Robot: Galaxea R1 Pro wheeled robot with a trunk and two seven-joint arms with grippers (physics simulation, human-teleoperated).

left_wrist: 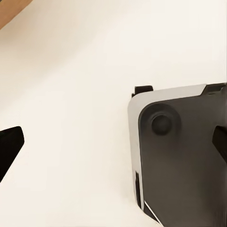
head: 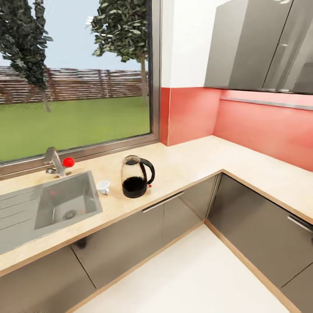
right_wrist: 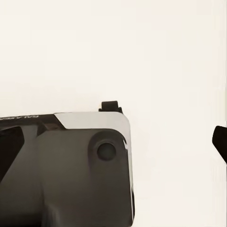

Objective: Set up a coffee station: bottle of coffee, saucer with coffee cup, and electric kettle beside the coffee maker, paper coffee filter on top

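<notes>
Facing the kitchen countertop [head: 191, 161], the robot looks to be between steps, surveying or travelling rather than handling anything. The worktop runs along the window and turns a corner, well apart from both grippers, which point down at the pale floor [left_wrist: 71, 71] just beside the robot's own grey base [left_wrist: 184, 156].

The sink [head: 65, 202] is set into the worktop. The electric kettle [head: 135, 177] stands upright near it, handle turned away from the sink, far beyond either gripper's reach as the arms hang.

The left gripper [left_wrist: 113, 146] has its fingertips spread wide and carries nothing. The right gripper [right_wrist: 113, 144] is likewise spread wide and empty.

The coffee cup [head: 103, 187] sits between sink and kettle, close to both; whether it is upright I cannot tell.

Next, I judge, comes locating the coffee maker, then raising an arm toward kettle or cup.
</notes>
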